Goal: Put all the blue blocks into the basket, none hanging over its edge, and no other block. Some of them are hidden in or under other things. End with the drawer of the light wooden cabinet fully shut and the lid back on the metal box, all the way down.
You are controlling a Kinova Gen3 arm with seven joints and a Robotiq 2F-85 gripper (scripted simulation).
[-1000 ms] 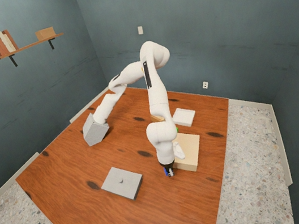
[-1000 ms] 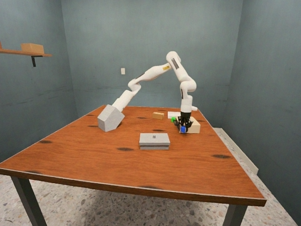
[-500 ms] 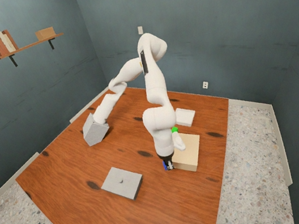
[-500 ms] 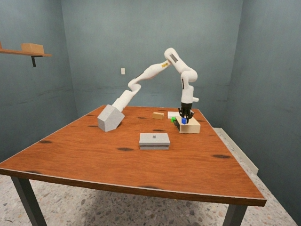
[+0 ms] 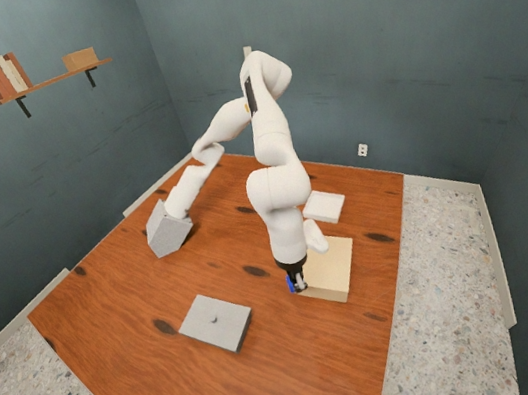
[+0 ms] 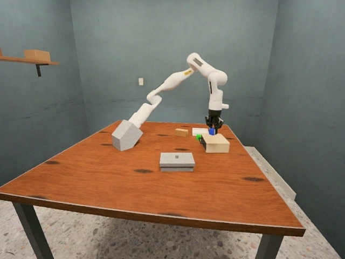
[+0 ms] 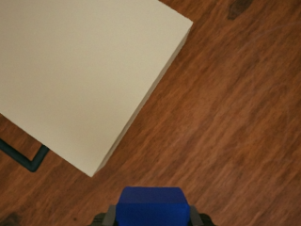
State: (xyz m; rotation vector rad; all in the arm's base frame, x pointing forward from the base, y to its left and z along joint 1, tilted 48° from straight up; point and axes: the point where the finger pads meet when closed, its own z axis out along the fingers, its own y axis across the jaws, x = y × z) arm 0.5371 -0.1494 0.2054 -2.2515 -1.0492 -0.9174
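Note:
My gripper (image 5: pixel 298 284) (image 6: pixel 213 130) (image 7: pixel 152 217) is shut on a blue block (image 5: pixel 290 283) (image 6: pixel 211 131) (image 7: pixel 152 198), held in the air by the light wooden cabinet (image 5: pixel 333 267) (image 6: pixel 217 144) (image 7: pixel 80 71), near one corner. The cabinet's drawer handle (image 7: pixel 32 165) shows close to its front edge; the drawer looks shut. The metal box (image 6: pixel 177 169) has its knobbed lid (image 5: pixel 215 320) (image 6: pixel 177 160) lying level on it. The shallow white basket (image 5: pixel 314 214) (image 6: pixel 200 133) stands behind the cabinet; its inside is not clear. No other blue block shows.
A green block (image 6: pixel 198 137) lies by the cabinet's handle side. A tan box-like piece (image 6: pixel 181 132) lies left of the basket in the exterior view; the arm hides it in the top view. The robot's grey base (image 5: pixel 167 232) (image 6: pixel 126 135) stands at the table's left.

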